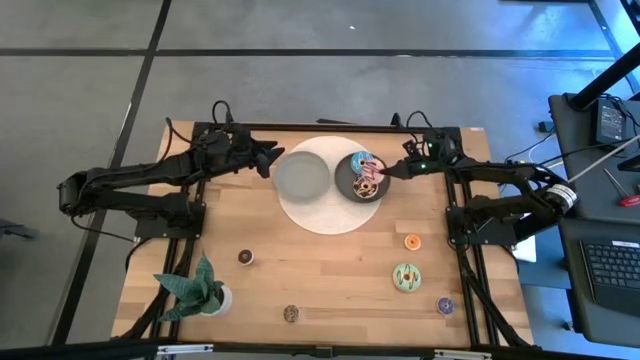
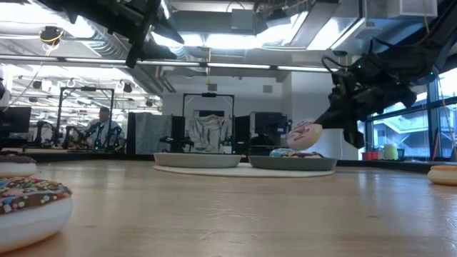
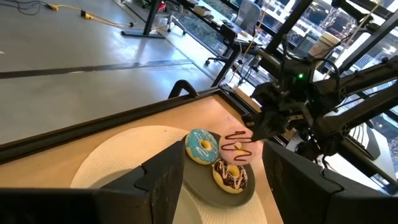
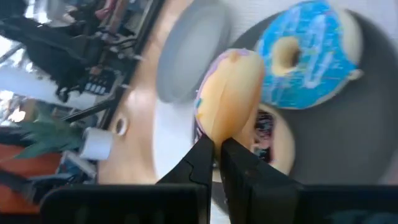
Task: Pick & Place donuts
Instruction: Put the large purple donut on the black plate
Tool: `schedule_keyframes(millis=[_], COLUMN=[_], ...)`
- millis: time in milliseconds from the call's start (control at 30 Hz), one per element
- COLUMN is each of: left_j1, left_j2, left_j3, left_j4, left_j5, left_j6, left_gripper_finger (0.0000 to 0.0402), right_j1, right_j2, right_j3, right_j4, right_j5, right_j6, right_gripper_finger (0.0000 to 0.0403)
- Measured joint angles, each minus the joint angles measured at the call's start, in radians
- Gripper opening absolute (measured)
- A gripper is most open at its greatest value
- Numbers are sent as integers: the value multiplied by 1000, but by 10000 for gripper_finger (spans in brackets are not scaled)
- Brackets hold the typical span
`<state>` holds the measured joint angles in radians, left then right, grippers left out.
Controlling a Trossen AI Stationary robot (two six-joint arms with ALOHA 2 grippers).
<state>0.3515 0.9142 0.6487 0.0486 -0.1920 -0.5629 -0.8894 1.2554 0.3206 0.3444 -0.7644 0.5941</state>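
Two plates, the left light grey and the right dark grey, sit on a white round mat (image 1: pixel 330 215). The left plate (image 1: pixel 302 175) is bare. The right plate (image 1: pixel 345 180) holds a blue donut (image 3: pixel 201 147) and a chocolate-iced donut (image 3: pixel 230 175). Just above them hangs a pink donut with brown drizzle (image 3: pixel 237 146), with my right gripper (image 4: pixel 217 148) shut on it. My left gripper (image 1: pixel 272 160) stands open above the far left of the bare plate, with nothing between its fingers. My right gripper pinches the pink donut's rim (image 4: pixel 219 132) between its two fingertips, at the side toward the table's right edge. The fingers come from the table's right, slanting down. The donut (image 2: pixel 305 134) is tipped on edge and lifted a little above the donuts on the plate.
Loose donuts lie on the near half of the table: brown (image 1: pixel 245 257), orange (image 1: pixel 412 241), green (image 1: pixel 406 277), purple (image 1: pixel 445 305) and another brown one (image 1: pixel 291 313). A potted plant (image 1: pixel 195 290) stands at the near left corner.
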Motion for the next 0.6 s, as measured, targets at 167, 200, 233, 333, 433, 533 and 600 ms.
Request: schedule_keyframes(millis=[167, 200, 233, 333, 433, 533, 600], left_j1=[0, 0, 0, 0, 0, 0, 0], left_j2=[0, 0, 0, 0, 0, 0, 0], left_j3=[0, 0, 0, 0, 0, 0, 0], left_j4=[0, 0, 0, 0, 0, 0, 0], left_j5=[0, 0, 0, 0, 0, 0, 0], left_j6=[-1, -1, -1, -2, -3, -2, -2], left_gripper_finger=[210, 210, 211, 212, 210, 211, 212], right_j1=[0, 0, 0, 0, 0, 0, 0], right_j2=[64, 76, 88, 113, 117, 117, 117], right_j3=[0, 0, 0, 0, 0, 0, 0], right_j4=[-2, -4, -4, -4, -4, -5, -6], right_j5=[36, 36, 36, 38, 39, 39, 40], right_j6=[0, 0, 0, -5, -29, -45, -45], right_gripper_finger=[26, 26, 26, 26, 26, 26, 27])
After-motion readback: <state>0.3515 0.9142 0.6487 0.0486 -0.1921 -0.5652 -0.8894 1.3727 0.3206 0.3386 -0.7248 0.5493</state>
